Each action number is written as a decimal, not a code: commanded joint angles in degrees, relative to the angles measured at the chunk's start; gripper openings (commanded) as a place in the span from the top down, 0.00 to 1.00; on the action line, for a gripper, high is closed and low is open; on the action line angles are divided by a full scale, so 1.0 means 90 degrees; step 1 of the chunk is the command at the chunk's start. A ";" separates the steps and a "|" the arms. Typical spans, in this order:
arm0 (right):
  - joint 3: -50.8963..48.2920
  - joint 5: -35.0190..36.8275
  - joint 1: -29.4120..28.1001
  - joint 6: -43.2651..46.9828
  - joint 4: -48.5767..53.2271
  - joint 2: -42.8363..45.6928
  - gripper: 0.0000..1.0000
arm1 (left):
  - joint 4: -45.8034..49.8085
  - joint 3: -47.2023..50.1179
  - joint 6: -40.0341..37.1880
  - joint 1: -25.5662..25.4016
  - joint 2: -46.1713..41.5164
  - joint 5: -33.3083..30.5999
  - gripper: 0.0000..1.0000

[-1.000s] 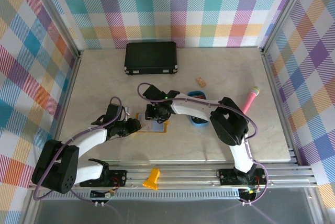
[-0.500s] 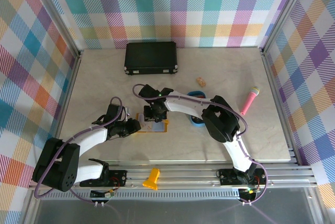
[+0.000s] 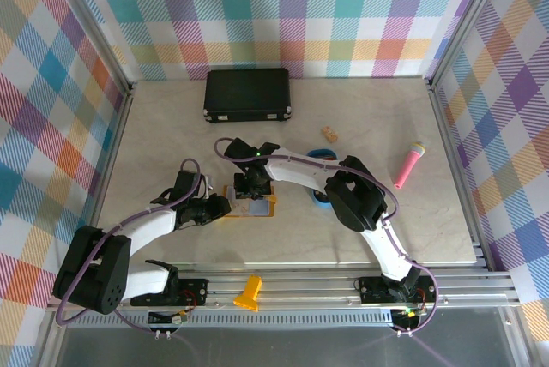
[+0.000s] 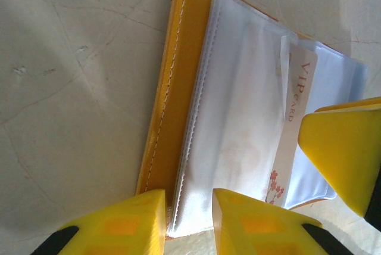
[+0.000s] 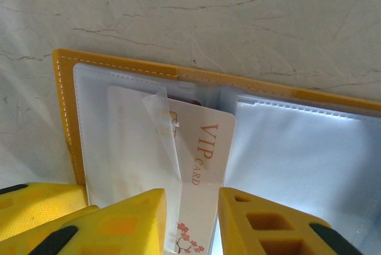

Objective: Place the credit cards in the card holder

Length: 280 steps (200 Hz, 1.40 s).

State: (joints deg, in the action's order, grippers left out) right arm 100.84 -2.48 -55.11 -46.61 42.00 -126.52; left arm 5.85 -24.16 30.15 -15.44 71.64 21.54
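The mustard-yellow card holder [image 3: 269, 205] [image 4: 178, 88] [image 5: 65, 106] lies open on the table with its clear pockets up. A white credit card [image 5: 205, 154] [image 4: 297, 106] printed "VIP CARD" with a blossom sprig sits between the two halves, its far end tucked under a clear pocket flap. My right gripper [image 5: 191, 219] [image 3: 255, 189] is part open around the card's near end. My left gripper [image 4: 189, 219] [image 3: 225, 206] is at the holder's left corner, jaws narrow, part open around the edge of the pocket stack beside the yellow cover.
A large black case [image 3: 247, 94] lies at the back. A blue oval tray [image 3: 324, 200] is partly hidden under the right arm. A pink microphone [image 3: 410, 164] lies to the right and a small tan piece [image 3: 329, 134] behind the tray.
The right arm's elbow has swung a little to the left while its gripper stayed over the card holder. The left gripper has stayed at the holder's left edge.
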 commanded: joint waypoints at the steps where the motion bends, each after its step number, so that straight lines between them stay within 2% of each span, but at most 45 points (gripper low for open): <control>1: 0.0124 -0.0119 0.0017 0.0082 0.0129 -0.0157 0.71 | 0.0113 0.0004 -0.0091 0.0085 0.0006 0.0069 0.73; 52: 0.0095 0.0061 0.0018 0.0100 0.0197 -0.0133 0.68 | 0.0114 -0.0001 -0.0103 0.0079 0.0023 0.0084 0.73; 145: 0.0211 -0.0430 0.0017 0.0159 -0.0061 -0.0306 0.73 | 0.0102 0.0019 -0.0101 0.0082 -0.0016 0.0080 0.73; 245: 0.0178 -0.0881 0.0025 0.0147 -0.0549 -0.0345 0.73 | 0.0117 0.0009 -0.0099 0.0085 0.0001 0.0070 0.72; 280: 0.0027 -0.0810 0.0013 0.0184 -0.0686 -0.0138 0.73 | 0.0113 0.0019 -0.0099 0.0085 -0.0017 0.0058 0.72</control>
State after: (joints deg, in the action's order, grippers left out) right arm 101.25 -8.23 -54.76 -45.76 37.80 -128.77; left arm 5.85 -24.16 30.15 -15.44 71.64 21.56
